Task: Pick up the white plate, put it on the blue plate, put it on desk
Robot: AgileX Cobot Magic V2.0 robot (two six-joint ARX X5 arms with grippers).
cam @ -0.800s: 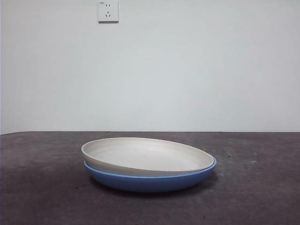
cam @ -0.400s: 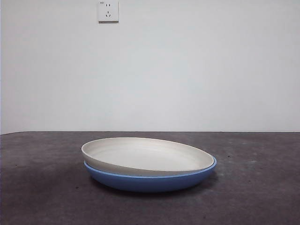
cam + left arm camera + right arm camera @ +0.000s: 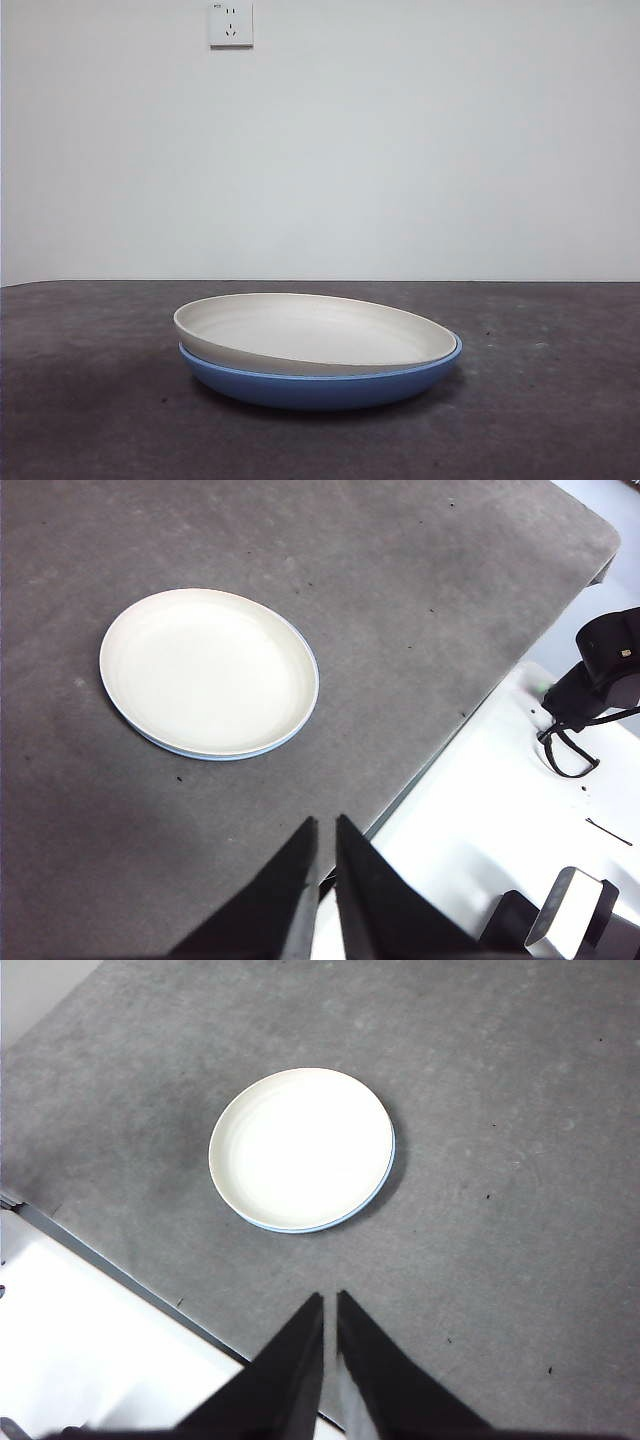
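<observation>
The white plate (image 3: 315, 330) rests inside the blue plate (image 3: 320, 385) on the desk (image 3: 90, 420), tilted a little so its left rim rides higher. From above, the white plate (image 3: 208, 670) covers all but a thin blue edge (image 3: 305, 705); the right wrist view shows the same white plate (image 3: 300, 1147) with a blue sliver (image 3: 385, 1175). My left gripper (image 3: 326, 825) hangs high above the desk's near edge, shut and holding nothing. My right gripper (image 3: 330, 1300) is also high and far from the plates, shut and empty.
A white wall with a socket (image 3: 231, 24) stands behind the desk. The desk's edge (image 3: 440, 750) borders a white base holding the other arm's black mount (image 3: 600, 670). A white surface (image 3: 90, 1340) lies beside the desk in the right wrist view.
</observation>
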